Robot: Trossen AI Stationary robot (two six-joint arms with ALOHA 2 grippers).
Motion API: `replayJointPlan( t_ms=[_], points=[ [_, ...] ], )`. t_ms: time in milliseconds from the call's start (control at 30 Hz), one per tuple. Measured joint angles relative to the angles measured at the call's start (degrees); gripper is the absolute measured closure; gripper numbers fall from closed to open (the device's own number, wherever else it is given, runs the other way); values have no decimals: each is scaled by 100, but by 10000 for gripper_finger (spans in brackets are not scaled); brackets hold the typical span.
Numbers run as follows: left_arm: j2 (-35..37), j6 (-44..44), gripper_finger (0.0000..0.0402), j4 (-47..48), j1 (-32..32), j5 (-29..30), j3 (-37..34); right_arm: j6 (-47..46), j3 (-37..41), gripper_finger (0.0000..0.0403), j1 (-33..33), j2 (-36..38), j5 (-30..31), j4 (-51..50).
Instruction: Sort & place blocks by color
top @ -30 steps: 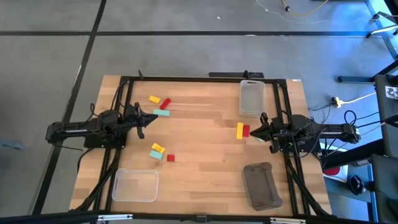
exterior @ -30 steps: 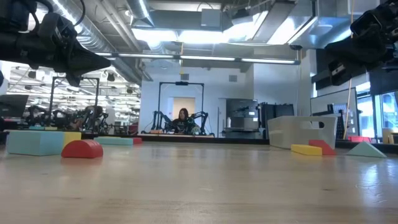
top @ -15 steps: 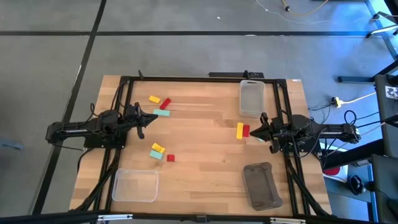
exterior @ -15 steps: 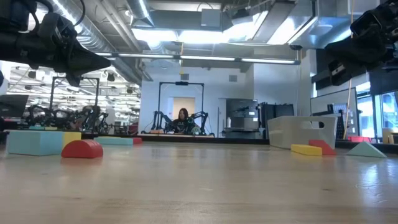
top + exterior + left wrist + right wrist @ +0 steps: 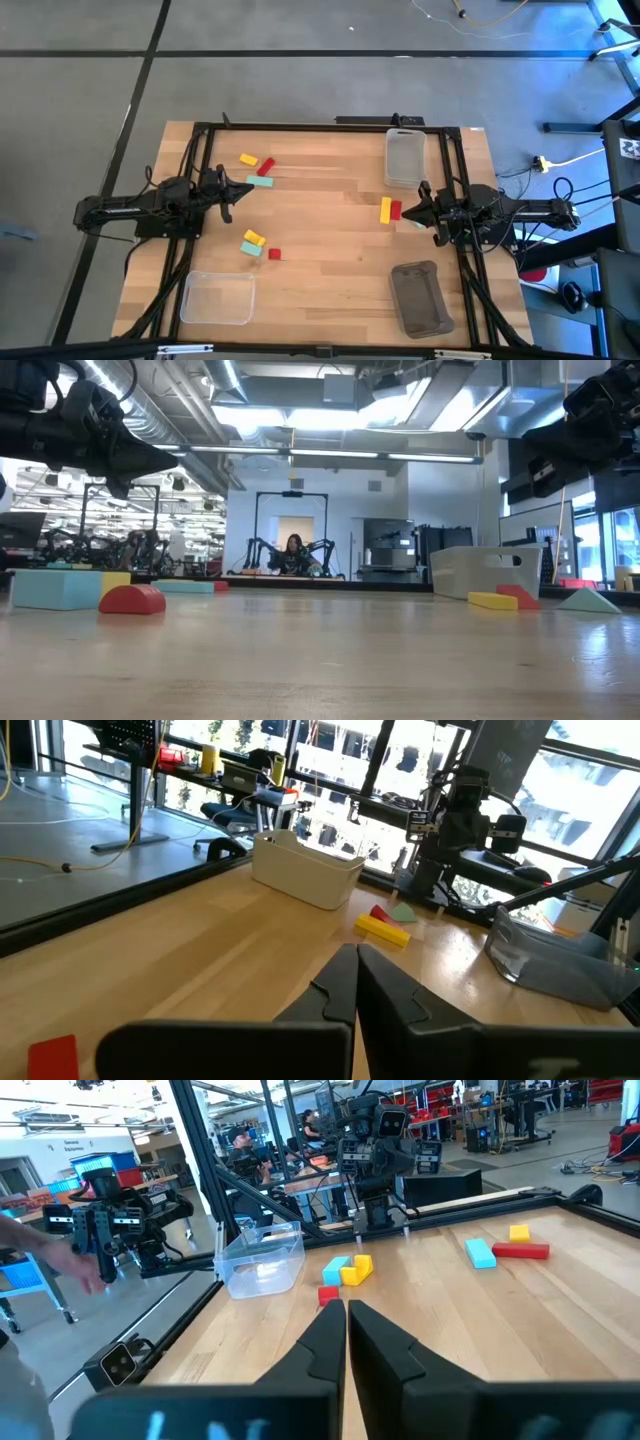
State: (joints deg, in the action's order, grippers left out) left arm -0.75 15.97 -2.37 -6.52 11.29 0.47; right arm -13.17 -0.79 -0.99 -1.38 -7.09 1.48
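Observation:
In the high view, yellow [image 5: 248, 159], red [image 5: 265, 166] and teal [image 5: 259, 181] blocks lie flat near the table's far left. Another yellow [image 5: 253, 238], teal [image 5: 250, 248] and red [image 5: 274, 254] group lies nearer. Beside the right arm lie a yellow bar [image 5: 386, 209], a red block [image 5: 396, 210] and a teal wedge [image 5: 590, 601]. My left gripper [image 5: 356, 955] hovers shut above the table, close to the teal block. My right gripper [image 5: 346, 1308] hovers shut next to the red block on the right.
A whitish bin [image 5: 404, 157] stands at the far right, a grey bin [image 5: 419, 297] at the near right and a clear bin [image 5: 217, 297] at the near left. A black frame [image 5: 300, 127] borders the table. A person's hand [image 5: 80, 1265] shows beyond the table's near side.

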Motion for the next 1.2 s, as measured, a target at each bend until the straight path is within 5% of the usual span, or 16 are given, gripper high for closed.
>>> replayJointPlan(
  t_ms=[400,800,933,1033,1200],
  points=[
    [0,22,401,-190,1,22,-2,3,0,382,0,-1,0,-1],
    [2,1196,401,-3171,1,223,-2,-2,0,382,0,1,0,0],
    [2,1230,401,-3676,2,1004,9,3,1,382,0,1,0,0],
    [-114,1721,394,-3033,0,1186,258,0,1,382,1,0,0,-1],
    [-831,1952,338,-483,0,780,1534,-1,1,382,2,1,0,0]
  ],
)
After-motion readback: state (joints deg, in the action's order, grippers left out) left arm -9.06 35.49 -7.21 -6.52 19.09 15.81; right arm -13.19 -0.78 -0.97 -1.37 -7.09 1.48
